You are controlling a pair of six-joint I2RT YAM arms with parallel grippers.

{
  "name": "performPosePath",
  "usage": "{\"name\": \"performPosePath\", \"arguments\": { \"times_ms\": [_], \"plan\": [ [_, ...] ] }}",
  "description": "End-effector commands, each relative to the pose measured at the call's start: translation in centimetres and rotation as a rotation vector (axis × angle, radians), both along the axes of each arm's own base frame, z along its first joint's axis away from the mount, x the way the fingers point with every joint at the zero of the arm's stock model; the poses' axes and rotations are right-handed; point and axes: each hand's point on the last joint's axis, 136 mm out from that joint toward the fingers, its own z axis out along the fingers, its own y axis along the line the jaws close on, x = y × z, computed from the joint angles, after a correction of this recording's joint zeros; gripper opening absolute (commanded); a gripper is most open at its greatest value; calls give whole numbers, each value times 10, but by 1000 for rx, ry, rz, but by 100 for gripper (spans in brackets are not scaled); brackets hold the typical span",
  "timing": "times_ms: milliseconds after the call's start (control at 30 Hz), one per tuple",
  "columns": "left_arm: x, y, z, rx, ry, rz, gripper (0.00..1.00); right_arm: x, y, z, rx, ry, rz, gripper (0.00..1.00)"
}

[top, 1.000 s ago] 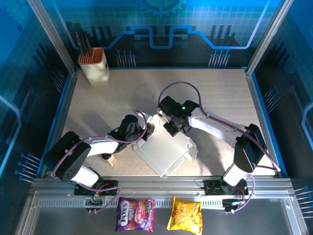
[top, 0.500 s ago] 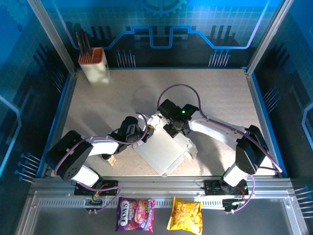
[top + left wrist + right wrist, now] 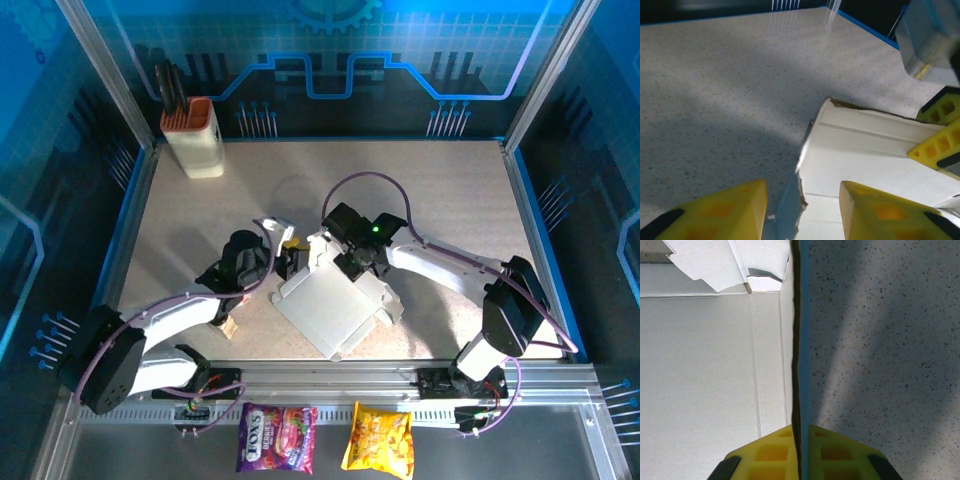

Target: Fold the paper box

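Top view: the paper box (image 3: pixel 335 308) is seen mid-table (image 3: pixel 200 220), towards the near edge and turned diagonally; no clear long axis is made out. The left gripper (image 3: pixel 287 258) is set at its far-left corner, the right gripper (image 3: pixel 358 262) on its far edge.

Left wrist: jaws are held partly apart with nothing clamped. The box's ragged corner lies just ahead and to the right, between the fingers (image 3: pixel 730 210).

Right wrist: a raised box wall is pinched edge-on.

The free left arm is judged nearer for the next flap.

A speckled table (image 3: pixel 430 200) carries the paper box (image 3: pixel 328 308) mid-front and a cream holder (image 3: pixel 196 146) far left.
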Motion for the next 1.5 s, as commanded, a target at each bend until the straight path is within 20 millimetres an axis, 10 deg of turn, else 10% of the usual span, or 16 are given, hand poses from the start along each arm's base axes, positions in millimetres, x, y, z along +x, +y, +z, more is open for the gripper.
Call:
{"name": "performPosePath", "arguments": {
  "times_ms": [0, 433, 1467],
  "plan": [
    [2, 7, 13, -52, 67, 32, 49, -14, -3, -23, -35, 69, 4, 0],
    [39, 7, 33, -232, 450, 129, 50, -16, 0, -23, -10, 81, -1, 0],
    [28, -51, 18, -253, 727, -68, 30, -15, 5, -23, -8, 83, -1, 0]
  ]
}}
